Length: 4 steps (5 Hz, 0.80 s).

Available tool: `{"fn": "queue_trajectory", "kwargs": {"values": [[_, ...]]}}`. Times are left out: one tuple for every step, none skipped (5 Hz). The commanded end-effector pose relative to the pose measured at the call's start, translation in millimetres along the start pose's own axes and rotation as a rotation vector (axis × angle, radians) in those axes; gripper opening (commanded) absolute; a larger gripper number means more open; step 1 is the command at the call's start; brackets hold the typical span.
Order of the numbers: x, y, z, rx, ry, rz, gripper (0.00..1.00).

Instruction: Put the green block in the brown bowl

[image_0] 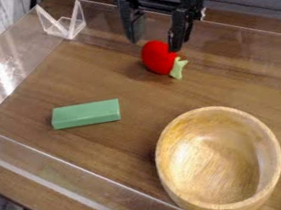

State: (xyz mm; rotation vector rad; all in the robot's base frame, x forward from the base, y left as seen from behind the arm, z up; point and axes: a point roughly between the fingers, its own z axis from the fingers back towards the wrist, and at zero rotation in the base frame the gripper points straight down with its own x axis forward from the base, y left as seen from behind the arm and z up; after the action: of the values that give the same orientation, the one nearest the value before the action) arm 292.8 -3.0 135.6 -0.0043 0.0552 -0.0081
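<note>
The green block (85, 114) lies flat on the wooden table, left of centre, with its long side running left to right. The brown bowl (220, 156) stands at the lower right, large, round and holding nothing. My gripper (155, 36) hangs at the top centre, pointing down, with its two black fingers spread apart and nothing between them. It is well behind and to the right of the green block, and above a red rounded object.
A red rounded object with a pale green tip (163, 57) lies just under the gripper's fingers. A clear plastic stand (62, 21) sits at the back left. A raised transparent edge (61, 181) runs along the table's front and sides.
</note>
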Motion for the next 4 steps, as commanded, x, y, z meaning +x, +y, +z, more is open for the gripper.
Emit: {"fn": "queue_trajectory", "kwargs": {"values": [[-12.8, 14.4, -6.4, 0.011, 0.014, -0.25, 1.0], [-35.0, 36.4, -19.9, 0.018, 0.008, -0.477, 1.0], [-53.9, 60.7, -29.8, 0.049, -0.024, -0.648, 1.0], [-63.6, 71.6, -33.3, 0.08, -0.039, -0.798, 1.0]]}}
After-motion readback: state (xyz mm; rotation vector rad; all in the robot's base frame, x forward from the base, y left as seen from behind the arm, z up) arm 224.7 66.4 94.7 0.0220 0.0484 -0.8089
